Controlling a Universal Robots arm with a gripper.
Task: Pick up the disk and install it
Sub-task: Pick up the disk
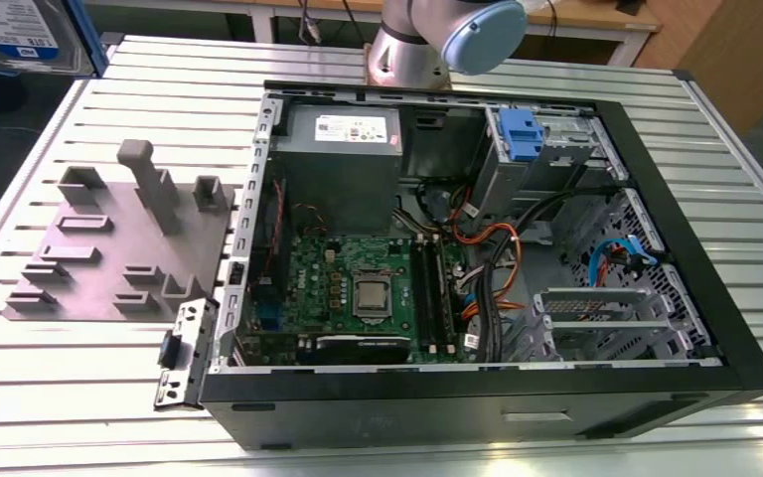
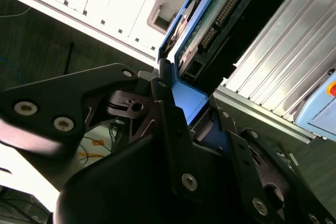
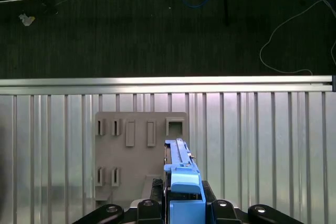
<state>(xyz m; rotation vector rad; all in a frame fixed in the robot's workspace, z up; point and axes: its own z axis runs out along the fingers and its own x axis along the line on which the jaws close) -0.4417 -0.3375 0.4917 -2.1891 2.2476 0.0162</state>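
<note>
You have the disk (image 2: pixel 210 19) clamped in the tool (image 2: pixel 189 98). In both wrist views the black fingers (image 3: pixel 150 209) are closed on either side of its blue carrier, and the drive is held on edge. The second wrist view shows its circuit-board face and connector row.

In the exterior view the disk (image 1: pixel 17 40) sits in the upper left corner of the frame, label showing, well apart from the open computer case (image 1: pixel 488 402).

In the first wrist view a grey fixture plate (image 3: pixel 131 150) lies on the slatted surface (image 3: pixel 262 145) behind the held disk, with dark floor (image 3: pixel 131 30) and loose cables past the surface edge. In the exterior view this plate (image 1: pixel 90 268), with upright pegs, lies just beside the case at centre left.

Inside the case:
- The power supply box (image 1: pixel 342 129) is at upper centre.
- A blue latch tab (image 1: pixel 520 134) sits on a silver cage at upper right.
- The motherboard (image 1: pixel 355 288) is at centre.
- Orange and black wiring (image 1: pixel 495 258) crosses between the board and the lower right bracket (image 1: pixel 594 313).
</note>
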